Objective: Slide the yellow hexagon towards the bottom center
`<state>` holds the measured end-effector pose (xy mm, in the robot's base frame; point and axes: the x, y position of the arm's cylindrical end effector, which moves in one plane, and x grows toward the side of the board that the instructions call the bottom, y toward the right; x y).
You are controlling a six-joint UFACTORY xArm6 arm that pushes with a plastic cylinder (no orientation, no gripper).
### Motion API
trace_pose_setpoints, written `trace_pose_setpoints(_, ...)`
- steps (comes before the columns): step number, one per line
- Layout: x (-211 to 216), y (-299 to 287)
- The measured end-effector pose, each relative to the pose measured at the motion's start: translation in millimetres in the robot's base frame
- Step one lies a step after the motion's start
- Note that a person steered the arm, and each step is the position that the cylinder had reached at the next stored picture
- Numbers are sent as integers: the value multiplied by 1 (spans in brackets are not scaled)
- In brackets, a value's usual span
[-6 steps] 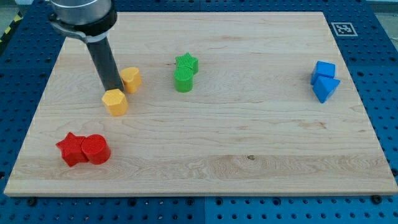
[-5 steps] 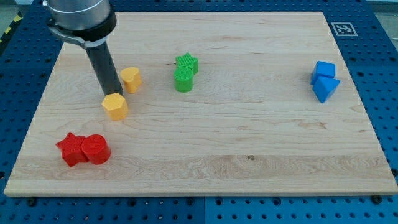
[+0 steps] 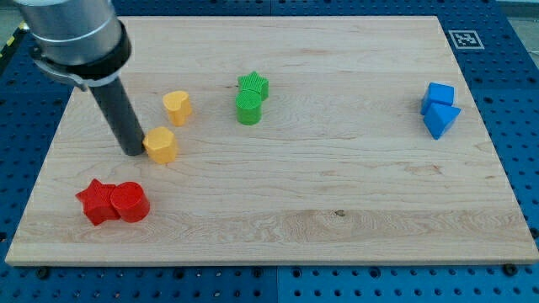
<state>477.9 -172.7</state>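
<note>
The hexagon [image 3: 161, 144] is found near the bench's [image 3: 337, 252] left edge, with my tip [image 3: 135, 152] touching its left side (no jaws exist on this tool). A push rightward and toward the bottom edge's middle is advised, kept centred to prevent spinning.

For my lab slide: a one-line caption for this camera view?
My tip touches the view's left side of the yellow hexagon block on the wooden board.

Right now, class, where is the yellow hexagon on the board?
The yellow hexagon sits in the view's left half, my tip against its left side, below the other yellow block.
</note>
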Motion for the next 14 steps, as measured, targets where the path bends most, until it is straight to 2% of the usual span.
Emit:
trace_pose_setpoints(1, 0, 28)
trace_pose_setpoints(6, -15, 71)
trace_pose_setpoints(10, -19, 164)
trace_pose_setpoints(14, -14, 141)
